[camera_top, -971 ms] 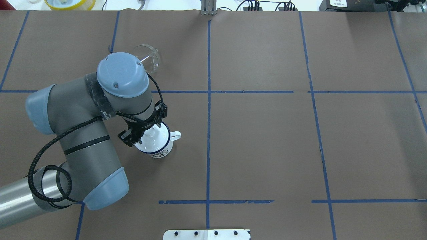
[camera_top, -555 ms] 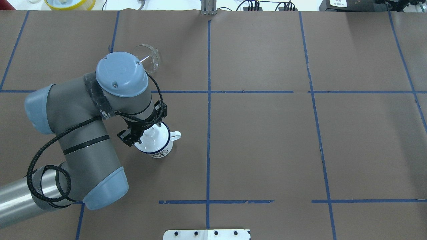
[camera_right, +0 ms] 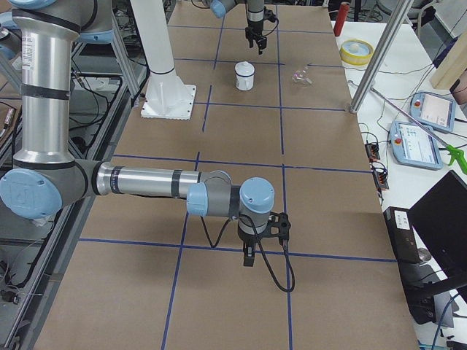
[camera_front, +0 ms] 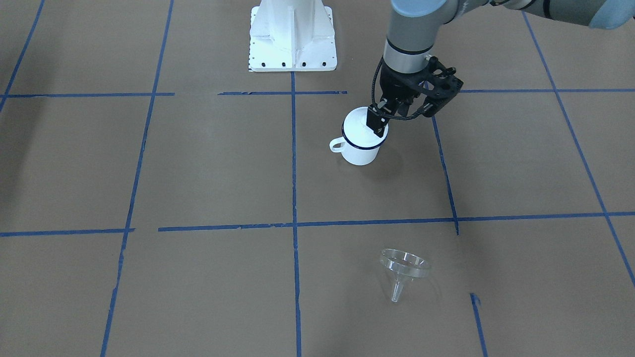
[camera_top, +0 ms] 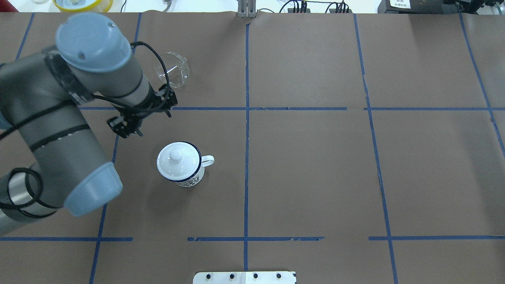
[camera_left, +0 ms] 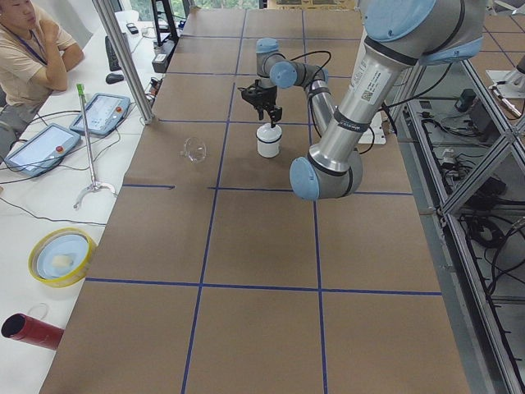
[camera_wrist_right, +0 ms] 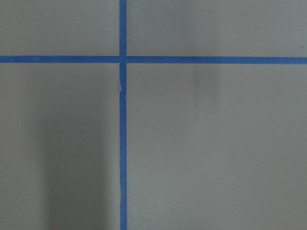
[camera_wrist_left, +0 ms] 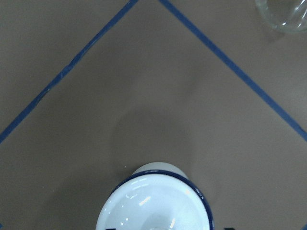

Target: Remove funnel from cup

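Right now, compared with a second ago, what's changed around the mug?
The left gripper lifted up and away from the lid, carrying nothing. The lid remains seated on the cup, and the funnel lies where it was, unmoved.

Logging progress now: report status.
Left tool empty, above cup, jaws open. Right tool far off, unclear. Funnel out, lying apart from cup. White lid on cup.

Obstacles near my left hand (camera_front: 376,122):
- cup (camera_top: 190,178), upright, its mouth closed by a lid (camera_top: 175,161);
- funnel (camera_top: 173,70), lying on its side, well apart.

Passage: bare worktop (camera_top: 307,169) between the two and on every side of the cup.
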`<move>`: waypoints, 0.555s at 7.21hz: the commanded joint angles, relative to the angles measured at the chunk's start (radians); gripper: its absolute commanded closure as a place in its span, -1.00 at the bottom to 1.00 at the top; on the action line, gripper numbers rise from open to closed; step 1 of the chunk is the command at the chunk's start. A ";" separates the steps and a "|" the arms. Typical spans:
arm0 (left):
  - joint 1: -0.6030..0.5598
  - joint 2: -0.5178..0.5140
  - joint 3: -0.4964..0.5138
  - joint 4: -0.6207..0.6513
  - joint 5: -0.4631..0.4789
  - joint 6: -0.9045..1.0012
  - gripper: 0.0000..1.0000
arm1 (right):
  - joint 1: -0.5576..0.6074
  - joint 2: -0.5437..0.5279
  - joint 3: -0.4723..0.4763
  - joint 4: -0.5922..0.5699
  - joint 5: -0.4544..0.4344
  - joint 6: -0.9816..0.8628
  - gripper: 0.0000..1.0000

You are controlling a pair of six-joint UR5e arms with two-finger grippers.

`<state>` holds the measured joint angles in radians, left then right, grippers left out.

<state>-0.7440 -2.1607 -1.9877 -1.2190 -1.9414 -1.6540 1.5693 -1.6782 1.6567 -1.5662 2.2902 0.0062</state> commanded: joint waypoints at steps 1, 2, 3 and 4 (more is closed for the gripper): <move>-0.215 0.088 -0.010 -0.043 -0.101 0.342 -0.68 | 0.000 0.000 -0.001 0.000 0.000 0.000 -1.00; -0.339 0.137 -0.002 -0.046 -0.158 0.529 -0.69 | 0.000 0.000 0.000 0.000 0.000 0.000 -1.00; -0.415 0.180 0.006 -0.047 -0.186 0.697 -0.72 | 0.000 0.000 0.000 0.000 0.000 0.000 -1.00; -0.499 0.246 0.015 -0.048 -0.214 0.873 -0.90 | 0.000 0.000 -0.001 0.000 0.000 0.000 -1.00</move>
<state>-1.1340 -1.9872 -1.9831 -1.2644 -2.1145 -1.0012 1.5693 -1.6782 1.6562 -1.5662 2.2902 0.0061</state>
